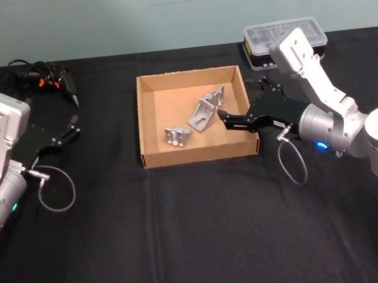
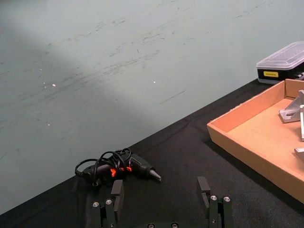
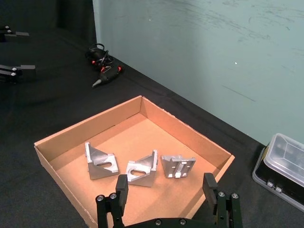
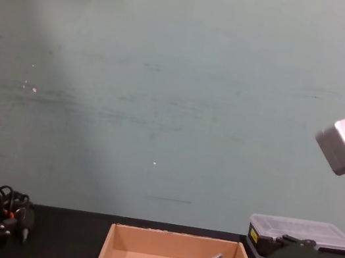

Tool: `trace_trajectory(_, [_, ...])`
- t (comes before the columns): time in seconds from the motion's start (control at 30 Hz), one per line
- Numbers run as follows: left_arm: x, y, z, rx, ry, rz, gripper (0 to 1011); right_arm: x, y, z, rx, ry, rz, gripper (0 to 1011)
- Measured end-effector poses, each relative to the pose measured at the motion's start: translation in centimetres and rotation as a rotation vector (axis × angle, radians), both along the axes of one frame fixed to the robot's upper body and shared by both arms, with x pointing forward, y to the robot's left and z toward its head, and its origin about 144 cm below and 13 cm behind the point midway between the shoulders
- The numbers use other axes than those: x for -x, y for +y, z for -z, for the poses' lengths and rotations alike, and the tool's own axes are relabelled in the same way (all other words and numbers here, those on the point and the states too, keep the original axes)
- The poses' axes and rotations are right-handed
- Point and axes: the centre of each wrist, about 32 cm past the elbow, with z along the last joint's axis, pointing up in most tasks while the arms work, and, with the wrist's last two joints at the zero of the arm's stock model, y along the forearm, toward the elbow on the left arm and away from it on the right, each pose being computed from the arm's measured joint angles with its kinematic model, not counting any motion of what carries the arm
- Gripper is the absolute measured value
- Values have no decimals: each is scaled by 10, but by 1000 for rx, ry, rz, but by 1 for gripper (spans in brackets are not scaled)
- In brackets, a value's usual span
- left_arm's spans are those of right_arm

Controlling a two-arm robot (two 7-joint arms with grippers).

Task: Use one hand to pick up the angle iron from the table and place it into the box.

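Three silver angle irons lie inside the tan cardboard box (image 1: 198,155): one at the front left (image 1: 176,136), one in the middle (image 1: 203,115), one toward the back right (image 1: 216,96). In the right wrist view they sit in a row (image 3: 100,161), (image 3: 141,168), (image 3: 178,166). My right gripper (image 1: 226,120) hangs open over the box's right side, well above the floor, with nothing between its fingers (image 3: 121,190). My left gripper (image 1: 74,129) rests open over the black table (image 1: 187,238), well left of the box.
A clear-lidded plastic case (image 1: 285,36) stands behind the box's right corner. A black tool with tangled cable (image 1: 43,75) lies at the back left, ahead of the left gripper (image 2: 160,190). The front half of the table is bare black surface.
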Motion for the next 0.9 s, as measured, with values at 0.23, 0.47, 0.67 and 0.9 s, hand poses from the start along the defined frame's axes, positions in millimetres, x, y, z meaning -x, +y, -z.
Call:
trace_trajectory(0.23, [0, 0, 0, 0, 0, 0, 1000, 0, 0, 0, 1, 0, -1, 1004])
trace_trajectory(0.47, [0, 0, 0, 0, 0, 0, 1000, 0, 0, 0, 1, 1, -2, 1004])
trace_trajectory(0.67, [0, 0, 0, 0, 0, 0, 1000, 0, 0, 0, 1, 0, -3, 1004])
trace_trajectory(0.9, [0, 0, 0, 0, 0, 0, 1000, 0, 0, 0, 1, 0, -4, 1004])
